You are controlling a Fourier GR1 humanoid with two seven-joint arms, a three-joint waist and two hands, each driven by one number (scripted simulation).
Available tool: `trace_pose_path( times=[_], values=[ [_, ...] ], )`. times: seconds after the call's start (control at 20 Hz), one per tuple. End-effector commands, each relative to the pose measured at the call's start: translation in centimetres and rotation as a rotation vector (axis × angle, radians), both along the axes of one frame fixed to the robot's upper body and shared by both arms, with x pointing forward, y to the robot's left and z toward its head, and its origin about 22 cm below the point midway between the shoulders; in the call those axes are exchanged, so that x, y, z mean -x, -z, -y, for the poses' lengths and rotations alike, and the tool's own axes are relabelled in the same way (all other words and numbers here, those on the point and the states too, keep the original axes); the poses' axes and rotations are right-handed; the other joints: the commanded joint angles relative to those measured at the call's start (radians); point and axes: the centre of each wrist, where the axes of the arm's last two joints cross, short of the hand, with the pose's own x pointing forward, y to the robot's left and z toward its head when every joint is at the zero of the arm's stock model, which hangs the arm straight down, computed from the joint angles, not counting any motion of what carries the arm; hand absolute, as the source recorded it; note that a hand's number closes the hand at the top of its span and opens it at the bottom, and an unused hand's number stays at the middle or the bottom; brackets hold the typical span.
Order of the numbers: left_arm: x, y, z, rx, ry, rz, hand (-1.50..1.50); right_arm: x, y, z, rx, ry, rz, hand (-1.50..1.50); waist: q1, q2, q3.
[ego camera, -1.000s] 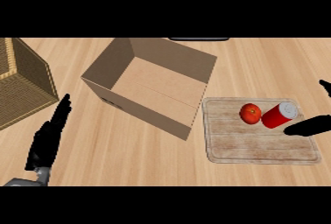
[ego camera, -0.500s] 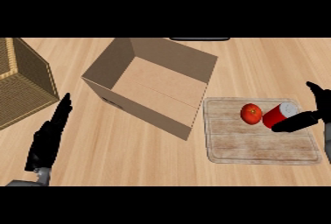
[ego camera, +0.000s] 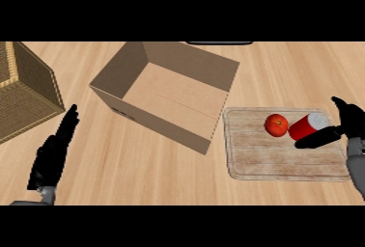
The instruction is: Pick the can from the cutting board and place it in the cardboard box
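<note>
1. A kitchen counter (ego camera: 143,159), seen from steeply above: pale wood with grain running front to back fills the view.
2. A worn wooden cutting board (ego camera: 281,161) lies flat on the counter at the right, the plainest sign of a place where food is prepared.
3. On that board sit a red tomato (ego camera: 276,125) and a red can (ego camera: 308,126) with a pale lid, side by side: groceries, kitchen goods.
4. A woven wicker basket (ego camera: 25,94) stands at the left edge, a household storage piece.
5. An open cardboard box (ego camera: 167,94) rests mid-counter, homely rather than industrial.
6. A dark object (ego camera: 219,43) shows at the far edge; what it is cannot be told.
</note>
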Motion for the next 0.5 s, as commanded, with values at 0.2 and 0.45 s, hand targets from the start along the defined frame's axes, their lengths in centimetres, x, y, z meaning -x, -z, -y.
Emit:
trace_pose_path(
  times=[0.2,0.45],
  values=[
    [-0.5,0.3,0.7,0.003,0.004,0.002,0.00,-1.9,1.8,-0.9,0.017,0.027,-0.029,-1.50,0.002,0.001,0.000],
    [0.7,-1.0,0.1,0.018,0.007,0.003,0.00,-1.1,2.3,0.3,0.017,0.034,-0.024,-1.50,0.001,0.000,0.000]
  ],
)
